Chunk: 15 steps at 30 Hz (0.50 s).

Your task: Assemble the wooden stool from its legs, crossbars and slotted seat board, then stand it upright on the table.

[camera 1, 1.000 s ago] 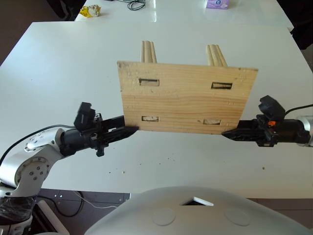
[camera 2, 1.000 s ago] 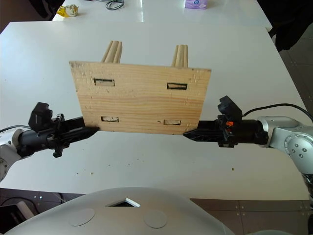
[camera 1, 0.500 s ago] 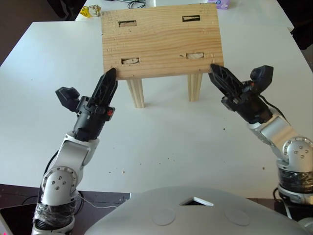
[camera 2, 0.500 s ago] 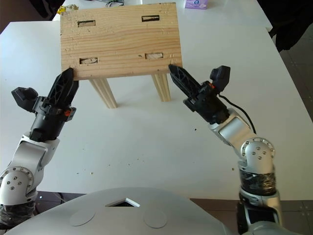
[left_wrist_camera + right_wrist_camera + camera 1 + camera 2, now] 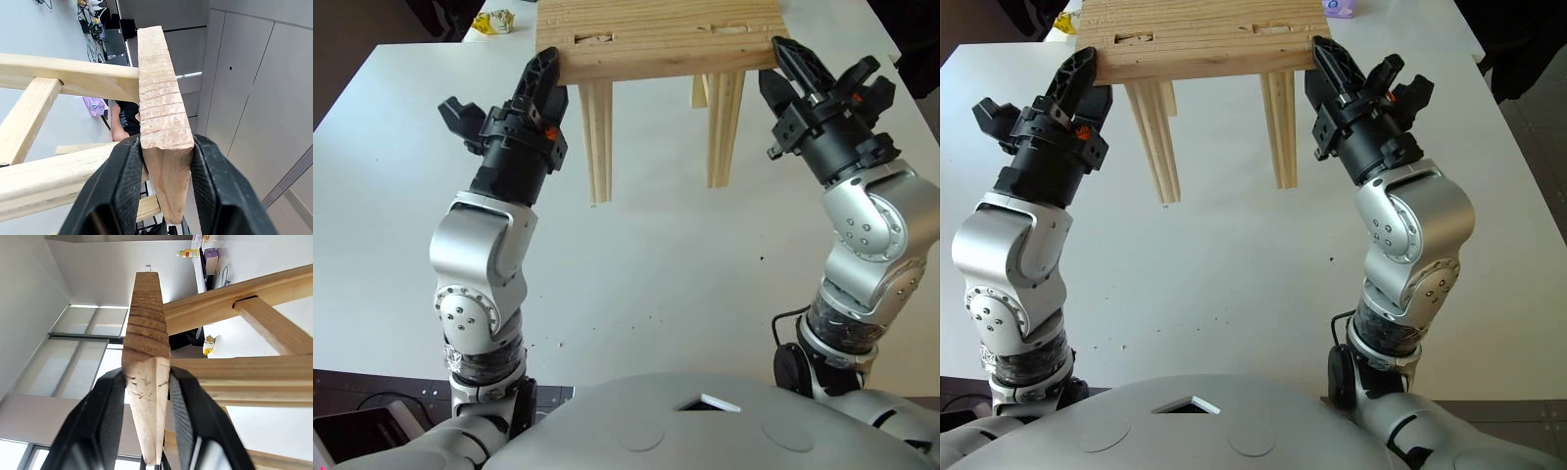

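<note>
Stool (image 5: 658,41) is being held up over the far half of the desk (image 5: 656,264), seat board (image 5: 666,27) at the top of the head view.

Room: bare desk surface is lying open on the near side of the legs and out to both sides. The desk's far edge is running just behind the stool. On the next table beyond it, a yellow packet (image 5: 495,20) is sitting off to the left and a purple box (image 5: 1339,8) off to the right, both well apart from the stool.

Grip: left gripper (image 5: 548,70) is clamping the left end of the seat board, its fingers (image 5: 122,186) pressing the board's two faces. Right gripper (image 5: 785,54) is doing the same at the right end, fingers (image 5: 105,416) pinching the board between them.

Change: half a second ago the board was tipping its slotted top face toward the head camera. It is now lying near level, still showing mostly its top face, and both arms are standing higher and steeper.

Orientation: the board's long axis is running left-right between the grippers. Front legs (image 5: 597,137) (image 5: 724,127) are pointing down at the desk; whether the feet are touching it, cannot tell. A crossbar (image 5: 29,122) is joining two legs.
</note>
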Available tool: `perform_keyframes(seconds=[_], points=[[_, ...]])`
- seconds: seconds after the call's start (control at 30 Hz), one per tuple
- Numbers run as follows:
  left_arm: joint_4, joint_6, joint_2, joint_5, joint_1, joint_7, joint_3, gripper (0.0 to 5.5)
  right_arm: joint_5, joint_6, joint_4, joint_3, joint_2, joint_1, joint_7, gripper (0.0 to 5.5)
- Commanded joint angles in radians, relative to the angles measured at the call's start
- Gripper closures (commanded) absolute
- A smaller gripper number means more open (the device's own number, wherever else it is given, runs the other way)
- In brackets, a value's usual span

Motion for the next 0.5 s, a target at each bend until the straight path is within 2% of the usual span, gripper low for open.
perform_keyframes(seconds=[0.03, 0.3, 0.43, 0.47, 0.5], points=[[0.149, 0.005, 0.016, 0.076, 0.081, -0.078, 0.143, 4.17, -0.031, -0.062, 0.033, -0.057, -0.008, 0.09, -0.056, 4.2], [0.192, 0.079, -0.006, 0.146, 0.175, -0.119, 0.182, 4.17, -0.068, -0.039, 0.067, -0.026, -0.007, 0.127, -0.067, 4.2], [0.196, 0.096, -0.026, 0.2, 0.175, -0.147, 0.184, 4.16, -0.089, 0.003, 0.088, -0.02, -0.03, 0.131, 0.003, 4.2], [0.188, 0.094, -0.036, 0.201, 0.168, -0.157, 0.184, 4.16, -0.086, 0.013, 0.09, -0.02, -0.033, 0.132, 0.026, 3.83], [0.174, 0.092, -0.044, 0.201, 0.158, -0.166, 0.185, 4.16, -0.091, 0.025, 0.09, -0.019, -0.037, 0.132, 0.053, 3.74]])
